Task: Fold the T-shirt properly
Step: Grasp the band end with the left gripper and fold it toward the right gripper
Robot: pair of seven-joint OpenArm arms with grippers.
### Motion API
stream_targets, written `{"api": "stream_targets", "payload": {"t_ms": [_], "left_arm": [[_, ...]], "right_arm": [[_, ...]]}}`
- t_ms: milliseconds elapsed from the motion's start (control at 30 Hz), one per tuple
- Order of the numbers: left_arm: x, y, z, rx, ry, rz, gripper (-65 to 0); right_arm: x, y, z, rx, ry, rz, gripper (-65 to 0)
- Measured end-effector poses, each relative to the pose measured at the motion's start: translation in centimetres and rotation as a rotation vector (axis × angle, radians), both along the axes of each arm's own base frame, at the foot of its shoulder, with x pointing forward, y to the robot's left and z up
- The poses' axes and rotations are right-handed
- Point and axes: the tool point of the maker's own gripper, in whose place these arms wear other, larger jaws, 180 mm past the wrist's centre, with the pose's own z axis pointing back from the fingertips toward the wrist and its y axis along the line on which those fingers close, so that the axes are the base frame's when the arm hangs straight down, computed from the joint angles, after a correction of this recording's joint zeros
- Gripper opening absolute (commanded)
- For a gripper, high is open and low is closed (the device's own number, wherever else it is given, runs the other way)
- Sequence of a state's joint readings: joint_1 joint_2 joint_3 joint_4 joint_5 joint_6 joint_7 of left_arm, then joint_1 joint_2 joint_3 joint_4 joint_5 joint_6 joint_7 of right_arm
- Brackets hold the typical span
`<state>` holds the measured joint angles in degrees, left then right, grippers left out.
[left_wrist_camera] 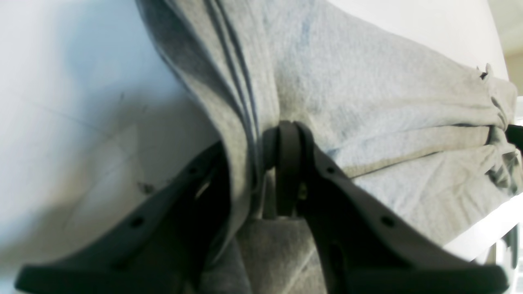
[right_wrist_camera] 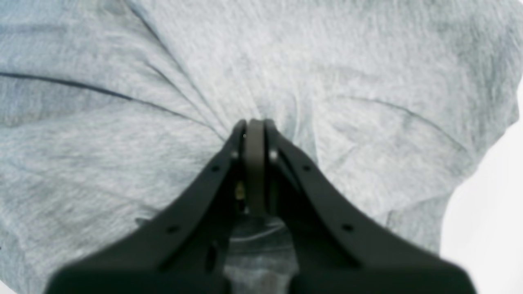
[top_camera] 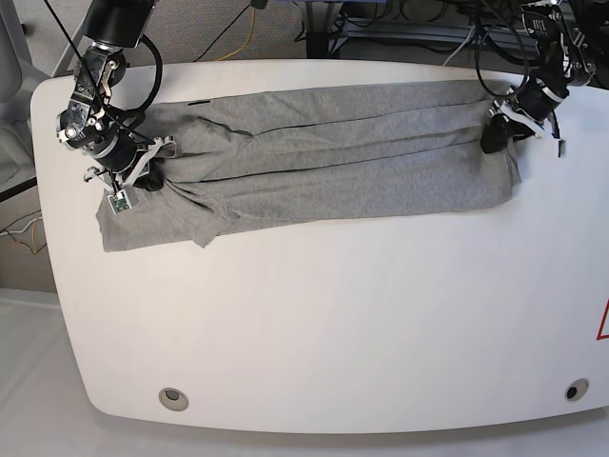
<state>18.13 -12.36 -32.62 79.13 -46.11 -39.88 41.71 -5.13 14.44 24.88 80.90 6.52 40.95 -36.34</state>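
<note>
The heather-grey T-shirt lies stretched lengthwise along the far part of the white table, plain side up, with long folds running left to right. In the base view my right gripper sits at the shirt's left end, my left gripper at its right end. In the right wrist view the right gripper is shut, with T-shirt cloth puckering from its tips. In the left wrist view the left gripper pinches a ridge of layered T-shirt fabric between its fingers.
The white table reaches toward the camera below the shirt, with a round hole near its front left corner and another near its front right. Cables lie beyond the far edge. A red mark sits at the right edge.
</note>
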Motion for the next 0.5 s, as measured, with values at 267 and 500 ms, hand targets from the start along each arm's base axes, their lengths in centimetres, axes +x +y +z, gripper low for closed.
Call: {"api": "stream_targets", "payload": {"t_ms": [267,500], "left_arm": [[1.1,-1.1,2.2,-0.050,-0.073,0.000,-54.8],[2.3,-2.4,4.7,-0.125,-0.165,-0.003,-58.0]], "right_arm": [[0.0,0.0,0.0,0.002,-0.001,-0.001,-65.0],[0.0,0.0,0.0,0.005,-0.002,-0.002,-65.0]]}}
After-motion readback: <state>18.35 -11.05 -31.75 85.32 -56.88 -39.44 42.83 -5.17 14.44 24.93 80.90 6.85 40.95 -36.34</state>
